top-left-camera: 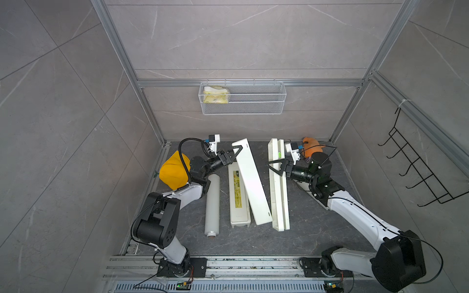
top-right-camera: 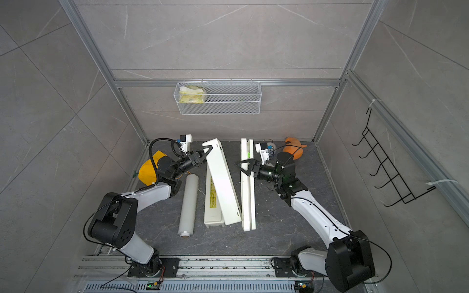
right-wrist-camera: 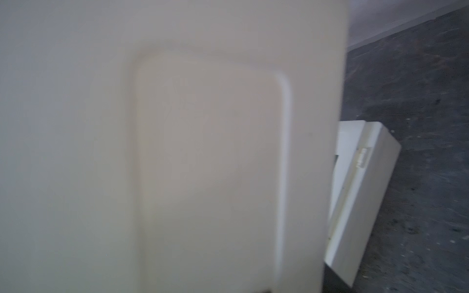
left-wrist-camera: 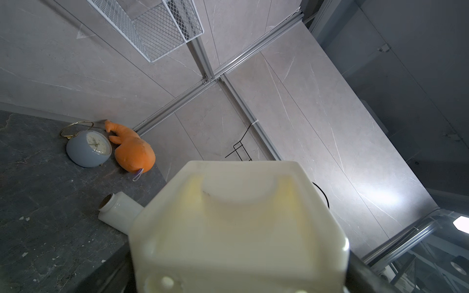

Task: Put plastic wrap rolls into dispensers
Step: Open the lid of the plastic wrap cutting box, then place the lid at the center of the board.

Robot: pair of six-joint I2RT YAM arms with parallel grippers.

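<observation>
Right wrist view blocked by cream blur, left gripper (top-left-camera: 236, 150) clamping raised half of left dispenser (top-left-camera: 251, 177), right gripper (top-left-camera: 272, 165) at right dispenser (top-left-camera: 278, 203), grip indiscernible, 1 roll (top-left-camera: 212, 205) on table (top-left-camera: 317, 228) alongside, 2nd roll (left-wrist-camera: 119, 211) mostly hidden.

Grey marbled walls (top-left-camera: 241, 38); dark stone floor (top-left-camera: 317, 228)

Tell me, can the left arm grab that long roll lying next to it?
Probably, but not right away. The roll lies uncovered beside the left arm. The left end effector seems clamped on the tilted dispenser, so it must let go first.
</observation>
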